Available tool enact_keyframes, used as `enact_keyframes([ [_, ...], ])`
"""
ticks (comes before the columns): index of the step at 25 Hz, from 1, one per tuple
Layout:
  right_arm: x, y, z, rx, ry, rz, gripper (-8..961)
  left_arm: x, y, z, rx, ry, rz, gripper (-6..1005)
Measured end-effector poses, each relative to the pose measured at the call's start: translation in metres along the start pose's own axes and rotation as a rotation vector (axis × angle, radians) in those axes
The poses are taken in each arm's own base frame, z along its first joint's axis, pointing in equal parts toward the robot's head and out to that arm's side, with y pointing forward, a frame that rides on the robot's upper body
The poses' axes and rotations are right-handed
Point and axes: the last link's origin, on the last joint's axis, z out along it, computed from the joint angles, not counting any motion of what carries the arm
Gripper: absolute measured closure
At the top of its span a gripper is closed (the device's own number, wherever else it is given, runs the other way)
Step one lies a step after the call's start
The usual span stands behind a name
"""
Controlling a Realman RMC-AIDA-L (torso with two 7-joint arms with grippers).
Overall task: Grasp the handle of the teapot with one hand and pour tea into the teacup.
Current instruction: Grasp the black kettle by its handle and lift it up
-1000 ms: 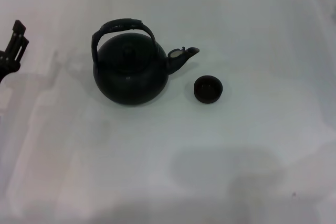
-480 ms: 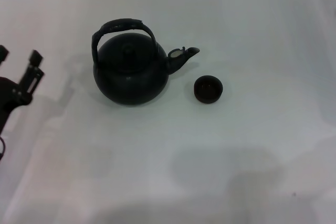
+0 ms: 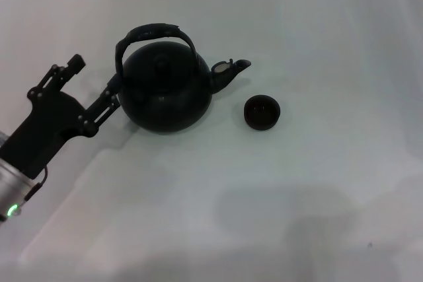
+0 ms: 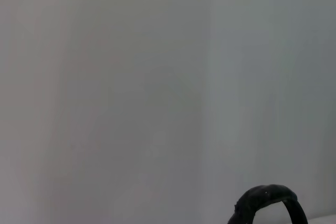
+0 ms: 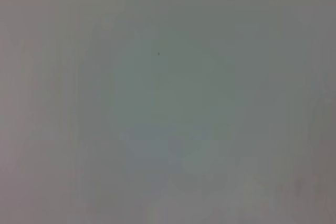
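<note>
The black teapot (image 3: 165,94) stands upright on the white table, its spout (image 3: 230,70) pointing right toward the small dark teacup (image 3: 262,111). The arched handle (image 3: 153,33) rises over the lid; its top also shows in the left wrist view as the handle (image 4: 269,203). My left gripper (image 3: 96,78) is open just left of the teapot, one fingertip near the pot's left side, nothing held. The right gripper is out of view.
The white table (image 3: 317,196) stretches around the pot and cup. The right wrist view shows only a plain grey backdrop. Soft shadows lie on the near part of the table.
My left arm has swung in from the left edge toward the teapot, its open fingers now close to the pot's left side. Teapot and teacup have not moved.
</note>
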Motion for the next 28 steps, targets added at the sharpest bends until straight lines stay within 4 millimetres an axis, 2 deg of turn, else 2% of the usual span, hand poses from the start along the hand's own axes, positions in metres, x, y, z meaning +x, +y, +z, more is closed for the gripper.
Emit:
enact_keyframes([
  [9,0.0,0.001,0.0,-0.003,-0.004,0.006,111,-0.002,-0.003,0.015,0.008,-0.03,-0.008,251],
  [18,-0.001,0.003,0.001,-0.006,-0.008,0.011,111,-0.004,-0.005,0.043,0.017,-0.07,-0.008,252],
  [28,-0.001,0.003,0.001,-0.007,-0.009,0.013,111,-0.005,-0.007,0.051,0.035,-0.089,-0.015,253],
])
